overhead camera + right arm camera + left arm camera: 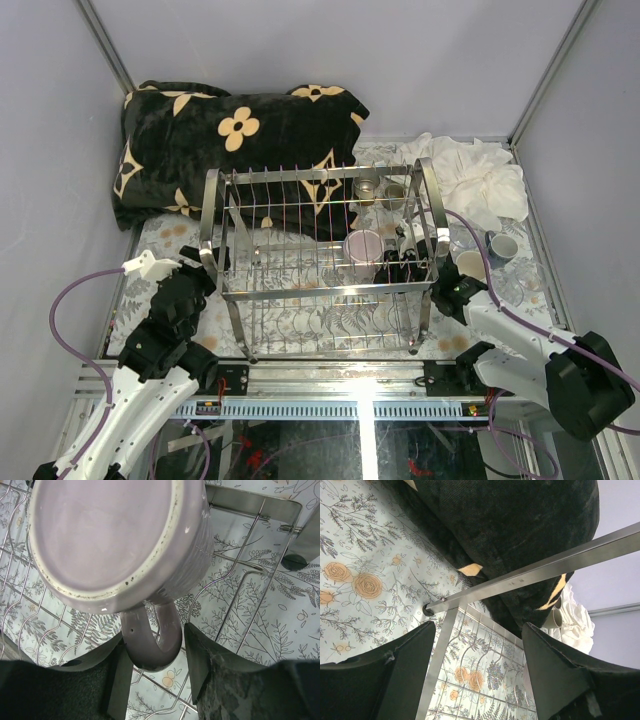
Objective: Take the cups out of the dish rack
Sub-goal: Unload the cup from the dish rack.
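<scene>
Right wrist view only: pink-mauve glazed mug [115,535] sits base-up in the chrome wire dish rack [320,290], axis near vertical. Its handle [155,640] points into the gap between the right fingers [215,680], which are apart with hardly any room either side of it. Top view puts the mug right of rack centre, half masked by wires. Mouth is hidden. Left fingers [405,680] are apart, straddling a rack leg, not clamped.

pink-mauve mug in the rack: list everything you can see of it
The pink-mauve mug is glossy glazed ceramic with a bare, speckled foot ring and a thick loop handle. It appears inverted, base up, on the dish rack's wires toward its right end. The right gripper's jaws stand open either side of the handle; contact is unclear.
</scene>
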You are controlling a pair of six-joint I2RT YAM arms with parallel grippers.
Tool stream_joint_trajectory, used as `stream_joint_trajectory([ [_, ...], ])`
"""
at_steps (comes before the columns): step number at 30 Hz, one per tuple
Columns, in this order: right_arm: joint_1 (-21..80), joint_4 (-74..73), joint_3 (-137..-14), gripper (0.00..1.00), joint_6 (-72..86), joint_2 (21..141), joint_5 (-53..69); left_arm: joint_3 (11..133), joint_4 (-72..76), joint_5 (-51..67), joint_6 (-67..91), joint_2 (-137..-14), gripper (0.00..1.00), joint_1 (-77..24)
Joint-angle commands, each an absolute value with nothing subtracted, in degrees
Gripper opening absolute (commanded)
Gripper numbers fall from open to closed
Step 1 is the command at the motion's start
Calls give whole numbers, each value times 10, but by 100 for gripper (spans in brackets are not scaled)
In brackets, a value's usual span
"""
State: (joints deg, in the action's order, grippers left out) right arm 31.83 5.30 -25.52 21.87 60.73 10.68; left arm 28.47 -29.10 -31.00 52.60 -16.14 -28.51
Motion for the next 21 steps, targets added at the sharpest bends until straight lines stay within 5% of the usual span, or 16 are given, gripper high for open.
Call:
stream_joint_trajectory([
  [1,321,82,-262,50,205,592,89,281,-258,-312,517,-157,70,-288],
  [21,321,73,-309,55,165,640,88,280,-255,-309,515,-161,70,-288],
])
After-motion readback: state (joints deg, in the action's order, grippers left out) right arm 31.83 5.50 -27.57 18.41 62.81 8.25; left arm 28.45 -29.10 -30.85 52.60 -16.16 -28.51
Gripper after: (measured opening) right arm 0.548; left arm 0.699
